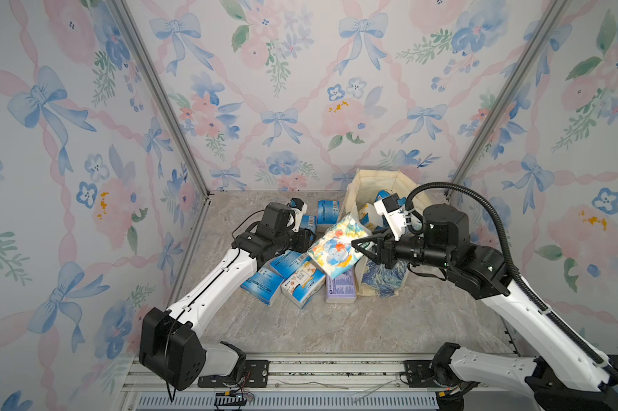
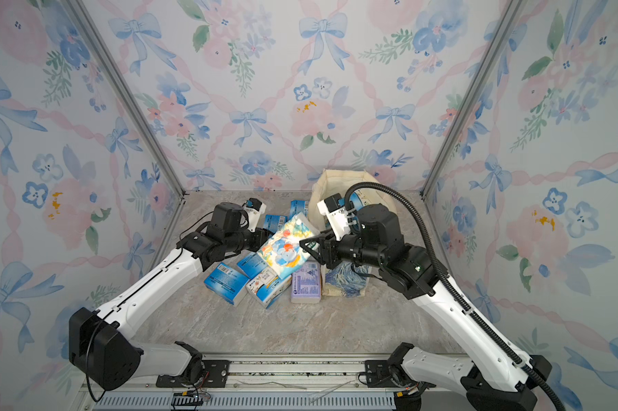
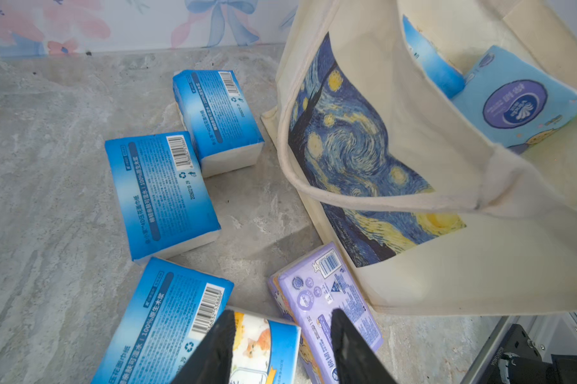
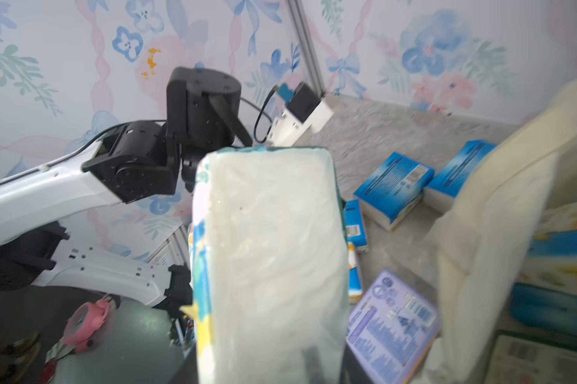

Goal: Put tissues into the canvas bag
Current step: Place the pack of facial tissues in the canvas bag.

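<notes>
Now: right gripper [image 1: 359, 247] clenched on cartoon pack [image 1: 334, 245], long axis 1–7 o'clock; canvas bag [image 1: 352, 201] mouth at 1 o'clock. Left gripper [image 3: 282, 316] released.

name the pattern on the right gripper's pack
The pack: multicolour cartoon print, clearest in a top view.

white arm links [image 1: 211, 295], black joint housings [image 1: 170, 350], corrugated black cable [image 1: 500, 227], black left gripper [image 3: 282, 316]

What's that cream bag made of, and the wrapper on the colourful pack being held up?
The bag looks like matte woven canvas: stitched hems, soft slumping folds. The colourful pack is probably thin glossy plastic film over soft tissue; it shines and crinkles.
</notes>
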`<state>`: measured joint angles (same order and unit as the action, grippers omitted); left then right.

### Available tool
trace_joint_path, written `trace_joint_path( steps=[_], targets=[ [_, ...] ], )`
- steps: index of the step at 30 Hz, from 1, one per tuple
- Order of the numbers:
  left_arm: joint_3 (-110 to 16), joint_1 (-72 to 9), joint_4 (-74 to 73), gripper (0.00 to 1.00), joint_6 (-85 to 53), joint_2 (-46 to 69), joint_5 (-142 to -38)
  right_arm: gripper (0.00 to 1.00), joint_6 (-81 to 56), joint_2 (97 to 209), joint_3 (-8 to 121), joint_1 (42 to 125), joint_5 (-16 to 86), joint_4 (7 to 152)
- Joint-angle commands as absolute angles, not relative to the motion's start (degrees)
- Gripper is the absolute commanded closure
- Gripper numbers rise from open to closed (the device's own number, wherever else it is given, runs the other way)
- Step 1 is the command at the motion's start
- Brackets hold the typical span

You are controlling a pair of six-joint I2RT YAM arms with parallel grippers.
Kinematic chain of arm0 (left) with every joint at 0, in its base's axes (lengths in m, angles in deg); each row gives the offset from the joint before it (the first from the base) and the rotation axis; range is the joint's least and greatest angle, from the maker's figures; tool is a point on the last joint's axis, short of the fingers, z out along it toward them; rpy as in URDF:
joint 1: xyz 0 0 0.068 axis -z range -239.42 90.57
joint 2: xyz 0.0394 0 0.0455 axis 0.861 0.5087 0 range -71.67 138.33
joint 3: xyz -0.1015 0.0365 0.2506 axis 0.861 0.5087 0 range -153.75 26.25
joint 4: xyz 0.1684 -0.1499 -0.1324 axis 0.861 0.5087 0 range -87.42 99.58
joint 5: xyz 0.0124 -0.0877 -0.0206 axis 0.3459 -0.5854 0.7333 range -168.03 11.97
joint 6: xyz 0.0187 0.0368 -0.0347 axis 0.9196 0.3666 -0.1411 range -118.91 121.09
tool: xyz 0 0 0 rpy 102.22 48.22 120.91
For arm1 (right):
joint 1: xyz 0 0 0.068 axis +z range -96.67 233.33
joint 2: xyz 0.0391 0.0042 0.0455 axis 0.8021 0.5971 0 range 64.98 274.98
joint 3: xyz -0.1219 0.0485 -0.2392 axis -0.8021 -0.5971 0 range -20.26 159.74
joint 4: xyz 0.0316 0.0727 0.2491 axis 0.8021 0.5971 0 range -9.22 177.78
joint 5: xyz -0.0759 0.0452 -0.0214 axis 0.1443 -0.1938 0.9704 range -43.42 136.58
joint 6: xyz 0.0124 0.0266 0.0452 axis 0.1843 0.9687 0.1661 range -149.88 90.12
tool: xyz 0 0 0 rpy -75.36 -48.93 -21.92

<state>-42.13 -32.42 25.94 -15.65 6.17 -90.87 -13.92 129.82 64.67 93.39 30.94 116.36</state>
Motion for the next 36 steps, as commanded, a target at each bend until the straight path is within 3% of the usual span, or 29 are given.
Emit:
trace_joint_path(
  steps=[1,11,25,36],
  targets=[
    [-45.0,-32.6,23.0,0.5,-15.8,6.8,-91.4,0.6,-24.0,131.3,71.3,90.6,42.2,120.6],
    [-49.5,-33.0,22.5,0.48,-15.6,9.7,-90.5,0.59,-32.5,141.8,82.9,81.8,61.9,128.6],
    [-53.8,-33.7,21.1,0.43,-15.9,15.2,-90.1,0.59,-33.0,161.6,94.0,72.9,51.2,134.5],
    [-54.0,-35.0,21.1,0.43,-15.6,16.2,-91.2,0.57,-36.3,178.4,112.2,70.5,43.4,151.5]
  ],
)
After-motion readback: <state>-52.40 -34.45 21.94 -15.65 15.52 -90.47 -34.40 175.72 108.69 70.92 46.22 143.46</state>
